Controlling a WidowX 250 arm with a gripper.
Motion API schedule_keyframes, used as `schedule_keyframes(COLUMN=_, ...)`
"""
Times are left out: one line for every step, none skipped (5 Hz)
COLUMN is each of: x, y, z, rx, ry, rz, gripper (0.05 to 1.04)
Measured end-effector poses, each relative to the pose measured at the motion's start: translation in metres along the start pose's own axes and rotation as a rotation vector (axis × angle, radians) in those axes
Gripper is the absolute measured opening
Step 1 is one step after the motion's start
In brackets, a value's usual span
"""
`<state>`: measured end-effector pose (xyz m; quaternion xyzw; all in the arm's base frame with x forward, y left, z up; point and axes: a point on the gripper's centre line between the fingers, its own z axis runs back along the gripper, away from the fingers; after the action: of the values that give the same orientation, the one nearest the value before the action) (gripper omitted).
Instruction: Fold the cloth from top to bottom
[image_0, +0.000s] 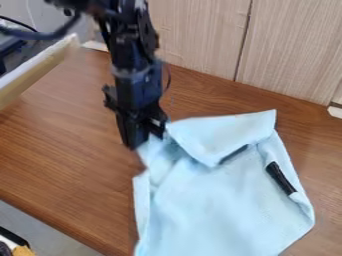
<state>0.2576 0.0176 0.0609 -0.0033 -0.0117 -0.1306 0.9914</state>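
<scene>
The black gripper (141, 142) points down at the upper left corner of the light blue cloth (214, 200), shut on the cloth's edge. Creases in the fabric gather towards its fingertips. Along the top, a flap of the cloth lies turned over, its point towards the middle. A dark strip shows under the flap's tip, and a black patch sits near the right edge. The cloth's lower end runs past the bottom of the view.
The brown wooden table (60, 150) has its front edge at the lower left. Pale wood panels (200, 35) stand behind it. A light-coloured board (33, 72) is at the upper left, and a dark-rimmed item with something orange-brown lies at the bottom left corner.
</scene>
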Motion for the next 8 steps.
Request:
schedule_keyframes(x=0.010, y=0.004, z=0.020, rx=0.076, ry=0.012, rz=0.002, gripper=0.053)
schedule_keyframes(x=0.028, y=-0.002, z=0.040, rx=0.107, ry=-0.043, rz=-0.034, gripper=0.053)
schedule_keyframes(x=0.047, y=-0.025, z=0.054, rx=0.121, ry=-0.098, rz=-0.127, gripper=0.053)
schedule_keyframes(x=0.065, y=-0.061, z=0.051, rx=0.100, ry=-0.095, rz=-0.246, gripper=0.053)
schedule_keyframes(x=0.075, y=-0.095, z=0.045, rx=0.085, ry=-0.096, rz=-0.357, gripper=0.053)
schedule_keyframes(x=0.076, y=-0.118, z=0.027, rx=0.055, ry=-0.065, rz=-0.423, gripper=0.053)
schedule_keyframes(x=0.070, y=-0.122, z=0.006, rx=0.025, ry=-0.017, rz=-0.423, gripper=0.076)
schedule_keyframes(x=0.063, y=-0.117, z=-0.005, rx=0.022, ry=0.025, rz=-0.398, gripper=0.226)
